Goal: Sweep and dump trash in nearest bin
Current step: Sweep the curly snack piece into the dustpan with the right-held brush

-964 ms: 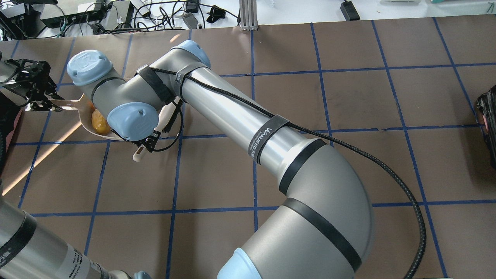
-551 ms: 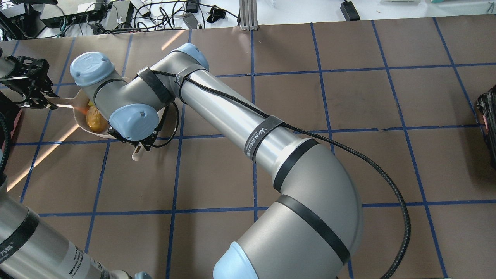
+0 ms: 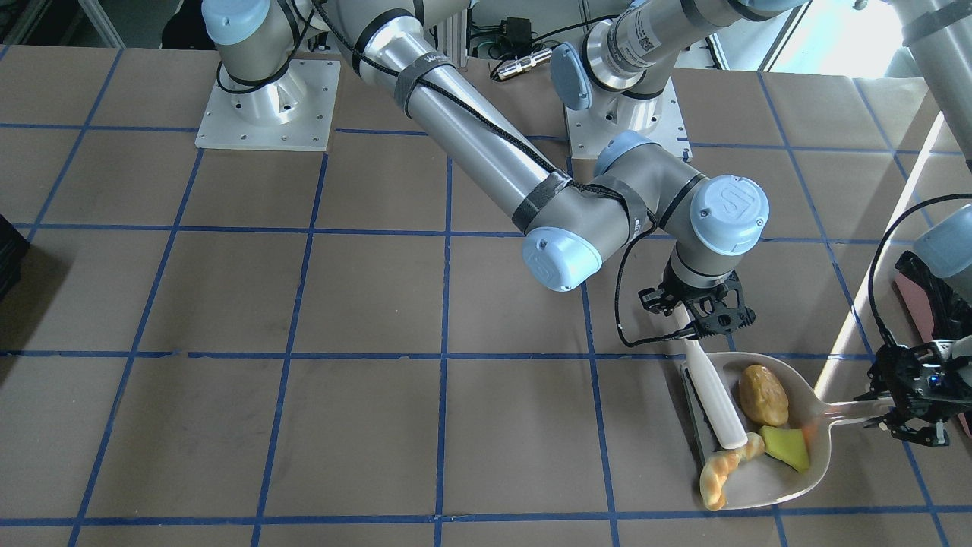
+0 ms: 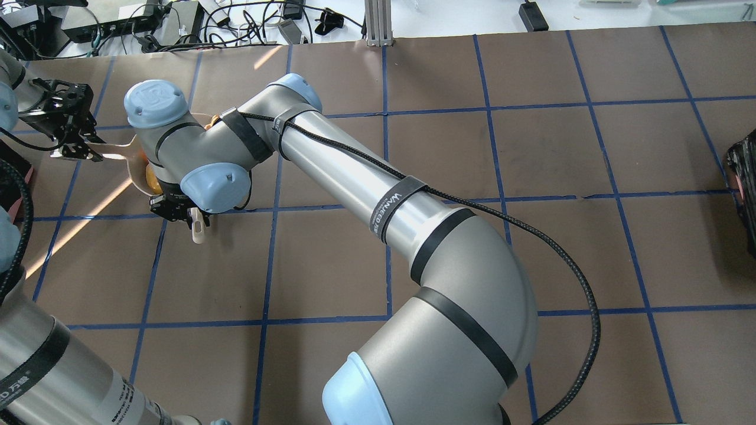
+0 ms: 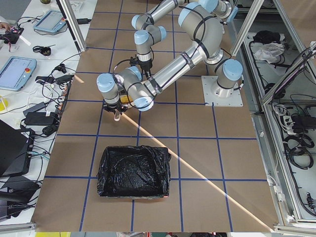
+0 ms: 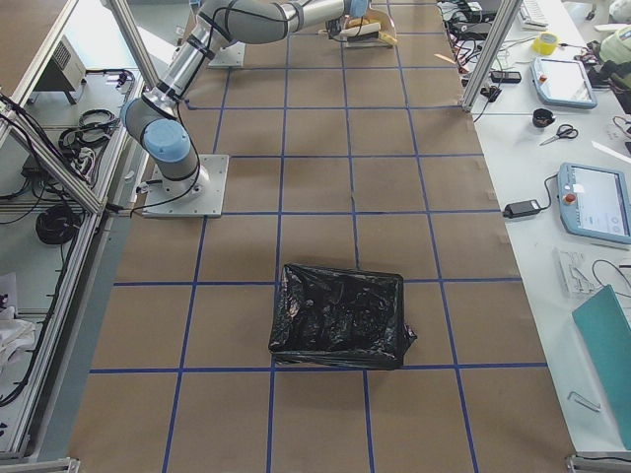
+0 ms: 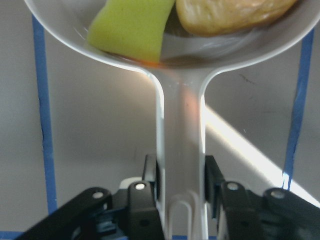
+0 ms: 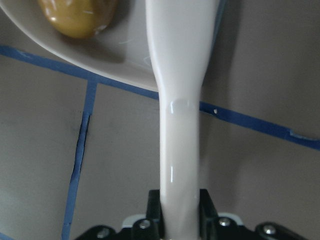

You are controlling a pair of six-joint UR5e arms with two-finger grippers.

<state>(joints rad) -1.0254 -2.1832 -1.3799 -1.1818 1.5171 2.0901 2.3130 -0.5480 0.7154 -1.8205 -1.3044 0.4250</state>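
Left gripper (image 3: 885, 414) around dustpan (image 3: 767, 480) handle (trash (image 3: 786, 448) aboard)

Worktop (image 4: 531, 147): brown sheeting, blue tape grid (image 4: 488, 110). Overhead view, top edge: aluminium post (image 4: 378, 23) at centre, tangle of cables and power bricks (image 4: 177, 23) upper left, black adapter (image 4: 533, 15) upper right. Sunlight stripe (image 4: 71, 233) lower left. Right-side view: black-bagged container (image 6: 340, 315) at lower centre; white side worktop (image 6: 532, 168) at right carries tablet (image 6: 596, 202), scissors (image 6: 560, 133), yellow tape roll (image 6: 544, 44).
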